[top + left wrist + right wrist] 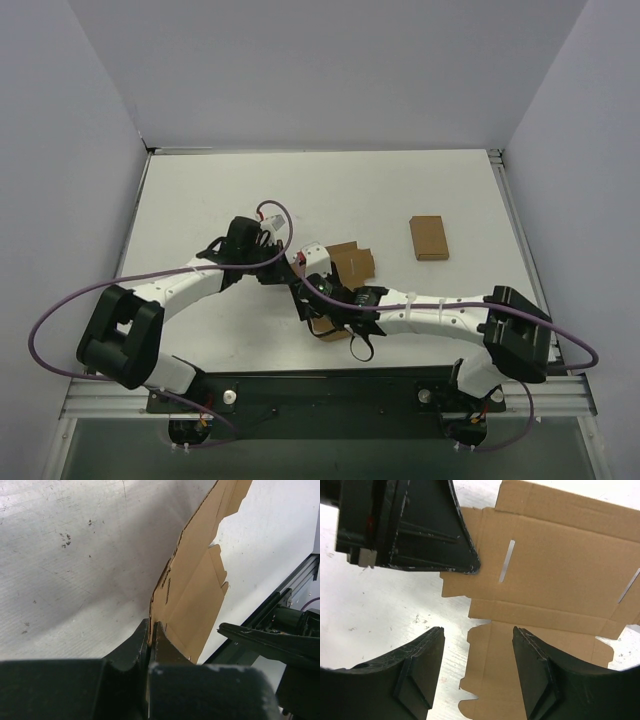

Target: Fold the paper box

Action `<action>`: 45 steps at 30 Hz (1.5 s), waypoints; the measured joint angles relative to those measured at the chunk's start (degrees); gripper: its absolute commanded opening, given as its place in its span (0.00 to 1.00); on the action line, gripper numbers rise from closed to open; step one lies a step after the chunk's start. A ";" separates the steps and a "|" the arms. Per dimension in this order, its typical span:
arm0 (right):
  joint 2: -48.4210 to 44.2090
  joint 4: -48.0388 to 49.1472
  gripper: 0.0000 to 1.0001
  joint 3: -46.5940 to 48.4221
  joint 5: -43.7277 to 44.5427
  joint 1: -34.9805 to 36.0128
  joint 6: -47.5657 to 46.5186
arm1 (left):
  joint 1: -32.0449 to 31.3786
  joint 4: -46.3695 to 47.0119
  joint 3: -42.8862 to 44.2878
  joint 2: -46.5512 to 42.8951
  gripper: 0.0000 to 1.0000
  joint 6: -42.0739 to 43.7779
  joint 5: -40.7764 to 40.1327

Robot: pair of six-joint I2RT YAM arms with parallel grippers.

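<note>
The box [560,575] is still a flat, unfolded sheet of brown card with crease lines, two narrow slots and notched flaps. One edge of it sits squeezed between the fingers [135,645] of the left gripper [152,625], which are pressed together on the card with no gap showing. From that pinch the sheet runs straight out past the fingertips, tilted on its side in the left wrist view. I cannot tell whether its far end touches the table [250,190].

The right gripper [477,632] hovers over the sheet's near side with its fingers [420,665] spread wide and holding nothing. A notched flap lies in the gap between them. One finger overlaps the card and the other is over bare table just beyond the flap's ragged edge. Whether either tip touches the card is unclear. Ahead of these fingertips the left gripper's tip meets the sheet's side edge, close to one slot.

Seen from above, the sheet lies under the right gripper. A plain cardboard rectangle [428,238] lies flat well apart, beyond the right gripper.
</note>
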 measured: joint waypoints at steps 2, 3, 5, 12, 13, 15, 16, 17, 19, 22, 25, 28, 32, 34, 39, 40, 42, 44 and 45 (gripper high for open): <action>1.14 -0.26 0.53 0.57 0.15 0.02 -0.35 | 0.48 0.07 0.00 0.31 0.00 -0.20 0.85; 1.79 -0.33 0.52 0.96 0.22 0.09 -0.52 | 0.72 0.17 0.02 0.48 0.00 -0.28 1.18; 3.23 -0.55 0.51 1.79 0.35 0.31 -0.92 | 0.87 0.15 0.04 0.76 0.00 -0.59 1.66; 8.15 -1.11 0.47 4.07 1.33 0.74 -1.22 | 1.09 0.17 0.70 0.83 0.00 -0.87 2.58; 8.70 -1.33 0.47 4.24 1.55 0.76 -1.29 | 1.09 0.17 0.76 0.83 0.00 -0.90 2.64; 9.70 -1.66 0.45 4.61 2.16 0.76 -1.29 | 1.09 0.15 0.79 0.83 0.00 -0.94 2.78; 10.01 -1.81 0.44 4.74 2.49 0.76 -1.31 | 1.09 0.15 0.79 0.83 0.00 -0.98 2.82; 10.32 -1.95 0.43 4.76 2.86 0.76 -1.31 | 1.09 0.15 0.79 0.83 0.00 -1.01 2.91; 10.67 -2.05 0.40 4.76 3.58 0.74 -1.31 | 1.09 0.15 0.81 0.83 0.00 -1.01 3.02; 10.88 -2.25 0.36 4.79 4.33 0.74 -1.31 | 1.09 0.15 0.81 0.83 0.00 -1.01 3.30; 10.88 -2.32 0.34 4.79 4.79 0.72 -1.27 | 1.09 0.17 0.81 0.83 0.00 -1.01 3.58; 10.88 -2.32 0.33 4.79 4.76 0.63 -1.03 | 1.09 0.17 0.81 0.83 0.00 -0.98 3.72; 10.80 -2.32 0.31 4.79 4.15 0.20 -0.44 | 1.09 0.17 0.81 0.83 0.00 -0.87 3.87; 10.51 -2.32 0.29 4.72 3.15 -0.39 0.44 | 1.11 0.28 0.81 0.83 0.00 -0.70 3.85; 7.91 -1.53 0.27 2.97 0.26 -2.05 2.51 | 1.20 0.66 0.96 0.83 0.00 0.11 3.82; 7.23 -1.51 0.27 2.51 -0.15 -2.34 2.75 | 1.20 0.66 0.96 0.83 0.00 0.37 3.80; 6.05 -1.53 0.26 1.77 -0.63 -3.04 3.30 | 1.22 0.57 0.96 0.83 0.00 0.70 3.63; 5.66 -1.51 0.26 1.44 -1.03 -3.63 3.74 | 1.38 0.59 0.96 0.83 0.00 0.98 3.45; 5.64 -1.49 0.25 1.29 -1.27 -3.98 3.89 | 1.46 0.52 0.96 0.83 0.00 1.16 3.37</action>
